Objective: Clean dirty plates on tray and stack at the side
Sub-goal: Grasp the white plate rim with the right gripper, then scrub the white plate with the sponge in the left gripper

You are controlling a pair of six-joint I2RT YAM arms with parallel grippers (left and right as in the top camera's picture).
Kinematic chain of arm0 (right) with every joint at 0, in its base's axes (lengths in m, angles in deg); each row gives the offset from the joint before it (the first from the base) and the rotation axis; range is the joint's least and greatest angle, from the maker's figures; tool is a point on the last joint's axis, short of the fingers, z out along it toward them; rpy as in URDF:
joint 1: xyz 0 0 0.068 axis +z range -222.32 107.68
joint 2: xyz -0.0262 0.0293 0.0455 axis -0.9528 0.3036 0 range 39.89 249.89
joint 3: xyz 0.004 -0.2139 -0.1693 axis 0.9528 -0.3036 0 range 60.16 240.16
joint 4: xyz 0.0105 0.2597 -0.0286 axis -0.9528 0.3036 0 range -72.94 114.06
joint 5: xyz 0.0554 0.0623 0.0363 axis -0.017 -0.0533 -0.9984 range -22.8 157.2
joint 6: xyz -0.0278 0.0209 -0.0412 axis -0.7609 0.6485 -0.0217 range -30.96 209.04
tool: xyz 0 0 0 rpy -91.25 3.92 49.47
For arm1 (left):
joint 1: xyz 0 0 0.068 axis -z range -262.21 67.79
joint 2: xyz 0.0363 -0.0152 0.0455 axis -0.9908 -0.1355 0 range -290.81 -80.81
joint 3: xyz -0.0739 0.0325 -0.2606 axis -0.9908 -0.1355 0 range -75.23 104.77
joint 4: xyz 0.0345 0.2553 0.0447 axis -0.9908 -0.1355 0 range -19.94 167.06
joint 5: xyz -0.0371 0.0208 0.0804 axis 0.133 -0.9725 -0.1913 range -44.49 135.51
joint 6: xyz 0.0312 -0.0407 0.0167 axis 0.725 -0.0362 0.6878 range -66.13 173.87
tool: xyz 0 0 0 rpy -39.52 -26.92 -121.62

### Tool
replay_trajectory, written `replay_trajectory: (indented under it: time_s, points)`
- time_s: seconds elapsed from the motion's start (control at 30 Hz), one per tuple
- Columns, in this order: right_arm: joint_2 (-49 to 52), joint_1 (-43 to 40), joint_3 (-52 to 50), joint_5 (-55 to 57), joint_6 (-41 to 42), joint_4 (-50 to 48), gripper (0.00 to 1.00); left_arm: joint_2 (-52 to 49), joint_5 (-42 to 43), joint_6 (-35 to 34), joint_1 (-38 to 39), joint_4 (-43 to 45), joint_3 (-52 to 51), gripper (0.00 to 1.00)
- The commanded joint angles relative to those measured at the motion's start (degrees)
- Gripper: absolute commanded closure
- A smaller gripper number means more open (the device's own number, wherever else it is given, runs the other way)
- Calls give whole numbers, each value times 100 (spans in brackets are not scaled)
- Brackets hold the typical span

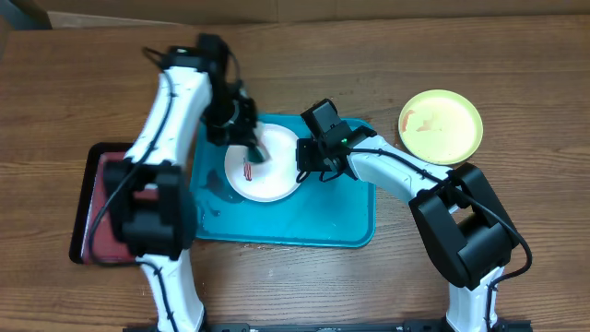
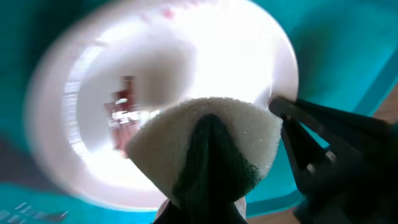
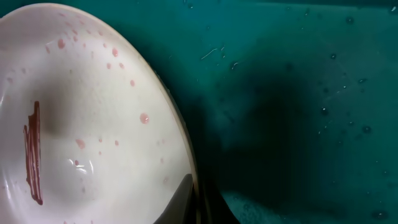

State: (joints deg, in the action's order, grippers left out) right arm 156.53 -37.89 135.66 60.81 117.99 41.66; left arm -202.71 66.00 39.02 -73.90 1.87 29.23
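Observation:
The white plate [image 1: 267, 175] lies on the blue tray [image 1: 341, 217] and has a reddish-brown smear [image 1: 249, 171] with small specks. My left gripper [image 1: 251, 148] is shut on a sponge [image 2: 211, 146], which it holds over the plate's left part, close to the smear [image 2: 121, 115]. My right gripper [image 1: 302, 164] is shut on the white plate's right rim [image 3: 186, 180], one finger inside and one outside. The yellow-green plate [image 1: 441, 125] lies on the table at the right, with faint smears. The light blue plate is out of view.
A black tray with a dark red inside [image 1: 97, 198] lies left of the blue tray, partly under my left arm. The blue tray's floor [image 3: 298, 93] is wet with droplets. Bare wooden table [image 1: 516, 74] surrounds the yellow-green plate.

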Motion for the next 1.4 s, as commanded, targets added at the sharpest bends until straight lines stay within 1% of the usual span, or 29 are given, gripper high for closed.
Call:
replay_trajectory:
  time_s: [0.0, 0.23, 0.33, 0.5, 0.6, 0.73, 0.83, 0.93, 1.0, 1.07, 1.23, 1.3, 1.37]
  points:
    - [52, -11, -28, 356, 114, -57, 96, -472, 243, 205, 365, 111, -24, 96]
    - [52, -11, -28, 380, 114, -48, 96, -1119, 240, 199, 511, 367, -24, 96]
    - [52, -11, -28, 380, 111, -48, 96, -1368, -72, 160, 509, 415, -24, 96]
    - [52, -11, -28, 378, 111, 44, 96, -1585, -1786, -474, 496, 275, -24, 96]
    - [52, -11, -28, 380, 111, 122, 96, -1572, -2710, -813, 446, 33, 39, 96]
    - [52, -11, -28, 380, 111, 162, 96, -1565, -3718, -1226, 321, -455, 306, 95]
    - [52, -11, -28, 380, 109, 162, 96, -1565, -4103, -1390, 197, -800, 645, 96]
    - [52, -11, -28, 380, 111, 160, 96, -1565, -4028, -1388, 114, -975, 1071, 96]
    - [52, -11, -28, 378, 111, 162, 96, -1565, -3613, -1233, 85, -1005, 1515, 96]
    - [52, -11, -28, 380, 111, 162, 96, -1565, -2933, -874, 85, -907, 1749, 96]
    - [52, -11, -28, 378, 111, 160, 96, -1567, -553, 15, 151, -267, 1773, 96]
    - [52, -11, -28, 378, 111, 157, 96, -1567, -81, 118, 234, -68, 1663, 96]
    - [52, -11, -28, 378, 111, 157, 96, -1578, 15, 107, 352, 48, 1532, 96]
